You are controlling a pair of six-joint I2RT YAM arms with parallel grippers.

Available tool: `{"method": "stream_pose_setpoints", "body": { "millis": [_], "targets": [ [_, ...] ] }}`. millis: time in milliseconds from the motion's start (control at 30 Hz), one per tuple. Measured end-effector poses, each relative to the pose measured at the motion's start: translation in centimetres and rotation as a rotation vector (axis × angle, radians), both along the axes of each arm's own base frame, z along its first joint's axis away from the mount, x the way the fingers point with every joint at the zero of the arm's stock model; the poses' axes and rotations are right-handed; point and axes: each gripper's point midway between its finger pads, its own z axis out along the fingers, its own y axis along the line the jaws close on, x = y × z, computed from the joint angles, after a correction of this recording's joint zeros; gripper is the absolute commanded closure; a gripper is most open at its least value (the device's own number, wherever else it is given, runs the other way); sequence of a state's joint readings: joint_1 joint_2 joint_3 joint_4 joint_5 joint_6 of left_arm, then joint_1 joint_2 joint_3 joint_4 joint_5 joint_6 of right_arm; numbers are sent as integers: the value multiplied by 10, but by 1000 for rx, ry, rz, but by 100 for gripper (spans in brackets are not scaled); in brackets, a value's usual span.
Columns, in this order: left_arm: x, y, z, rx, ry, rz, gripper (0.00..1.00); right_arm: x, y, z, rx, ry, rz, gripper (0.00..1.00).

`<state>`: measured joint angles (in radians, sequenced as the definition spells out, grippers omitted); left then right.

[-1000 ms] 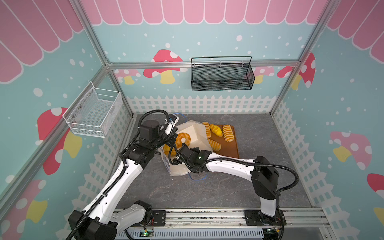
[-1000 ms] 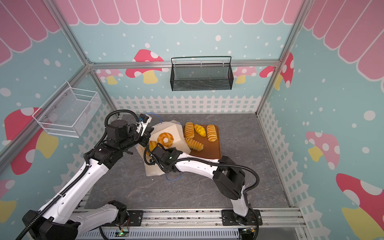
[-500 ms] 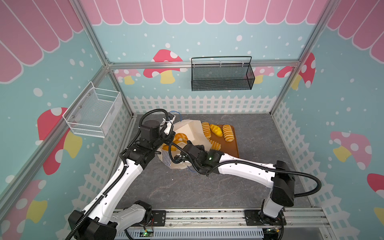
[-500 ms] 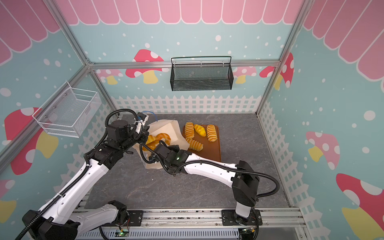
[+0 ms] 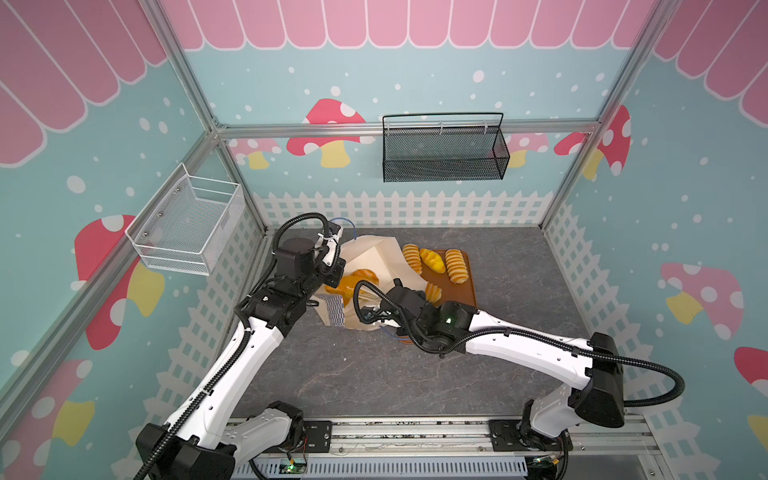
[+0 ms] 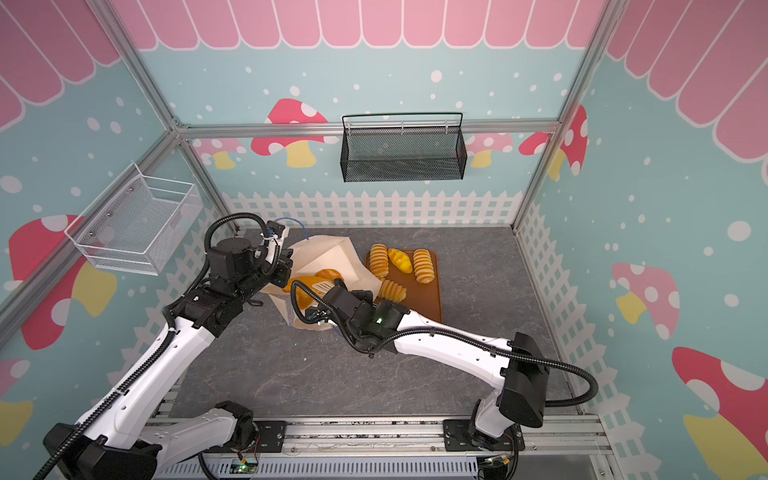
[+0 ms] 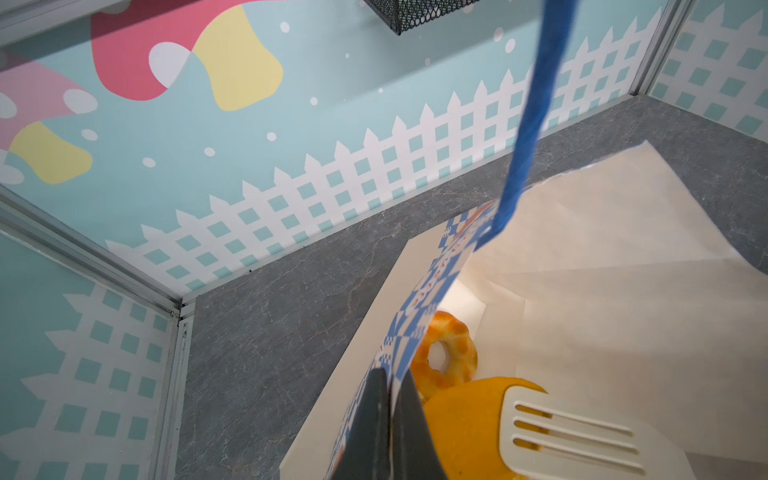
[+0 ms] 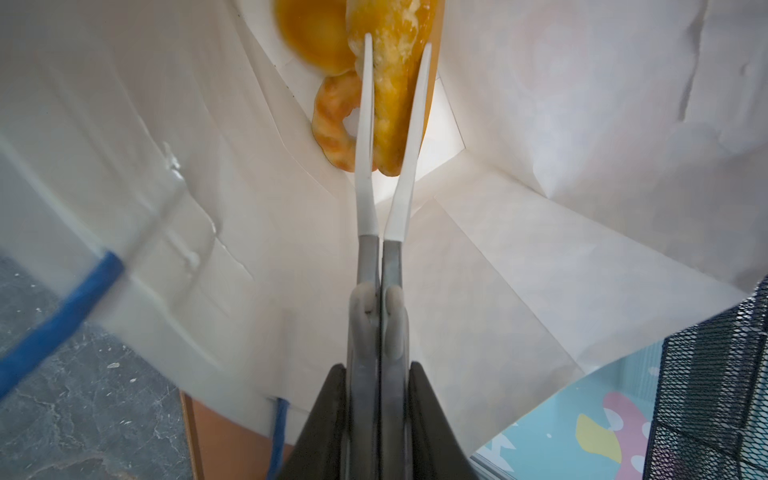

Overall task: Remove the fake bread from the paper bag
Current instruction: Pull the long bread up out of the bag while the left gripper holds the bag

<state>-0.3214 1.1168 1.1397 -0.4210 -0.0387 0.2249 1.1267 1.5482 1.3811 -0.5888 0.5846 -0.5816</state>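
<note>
The paper bag is lying on the counter, its mouth opening toward both arms. The left fingers are pressing fully together on the bag's blue-and-white checkered rim and holding that edge up. The right fingers are squeezing tight on the handles of a pair of tongs. The tongs are reaching deep into the bag, and their two white blades are clamping an oblong pastry.

Three pieces of the fake bread are showing inside the bag. They are the clamped oblong one, a ring doughnut touching the outer side of one blade, and a rounder orange piece, blurred, just past the doughnut. In the left wrist view the doughnut is sitting just beyond the left fingers, behind the pinched rim.

Four more pieces are lying on a brown tray, which is on the far side of the bag from the left fingers. A row of three loaves is lying at the tray's end farthest from the right fingers, and a single ridged loaf is lying close beside the right wrist. That is making seven in all.

A blue cord handle is stretching away from the rim beyond the left fingers. The bag's cream upper wall is folding over the pastries inside, hiding most of them in both top views, and the right arm is crossing over the tray's near corner. One black mesh basket and one white wire basket are hanging on the walls, well apart from both pairs of fingers.
</note>
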Motion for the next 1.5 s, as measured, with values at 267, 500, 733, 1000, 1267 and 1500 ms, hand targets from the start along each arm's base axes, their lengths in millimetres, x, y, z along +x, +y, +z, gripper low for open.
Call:
{"method": "stream_pose_setpoints", "body": {
  "millis": [267,500,733,1000,1267,1500],
  "targets": [
    [-4,5,0,-24,16,-1,100,-7,-10,19,131,52,-31,93],
    [-7,13,3,-59,22,19,100,-11,-17,29,214,91,-57,93],
    [-6,25,2,-103,40,59,100,-16,-22,45,304,121,-62,93],
    [-5,30,-2,-143,68,79,100,-17,-23,75,440,113,-50,92],
    [-6,28,-3,-153,75,67,100,-4,-15,90,516,79,-50,92],
    [-3,44,-3,-129,81,135,100,15,-7,105,562,55,-70,91]
  ]
}}
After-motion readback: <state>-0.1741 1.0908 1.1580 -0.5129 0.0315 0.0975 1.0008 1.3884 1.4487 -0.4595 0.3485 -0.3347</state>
